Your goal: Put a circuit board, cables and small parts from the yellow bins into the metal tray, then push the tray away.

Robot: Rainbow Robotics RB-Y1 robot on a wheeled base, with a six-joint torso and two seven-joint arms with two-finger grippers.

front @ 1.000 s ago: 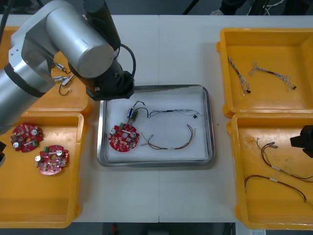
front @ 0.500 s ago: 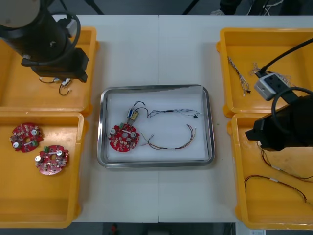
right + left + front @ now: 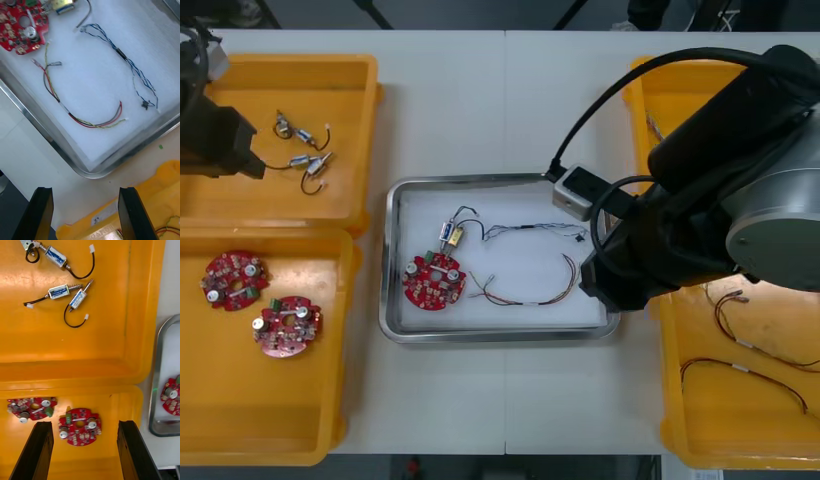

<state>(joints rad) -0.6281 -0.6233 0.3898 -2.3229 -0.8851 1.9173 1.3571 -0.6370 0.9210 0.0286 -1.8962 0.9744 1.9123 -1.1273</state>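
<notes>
The metal tray (image 3: 385, 262), white inside, holds a red circuit board (image 3: 433, 282), a small metal part (image 3: 450, 235), a blue and white cable (image 3: 535, 230) and a red and yellow cable (image 3: 530, 295). My right arm (image 3: 700, 215) reaches over the tray's right side. My right gripper (image 3: 86, 213) is open above the tray's right edge, with the red and yellow cable (image 3: 90, 122) beyond it. Over the left bins, my left gripper (image 3: 84, 452) is open above the far one.
The far left bin (image 3: 240, 200) holds several small metal parts (image 3: 305, 160). Two spare boards (image 3: 235, 280) lie in the near left bin (image 3: 300, 410). The near right bin (image 3: 680, 400) holds red and yellow cables (image 3: 750, 360). Bare table lies beyond the tray.
My left arm has pulled back from the tray to the far left over the left bins. My right arm has swung in from the right bins to the tray's right edge.
</notes>
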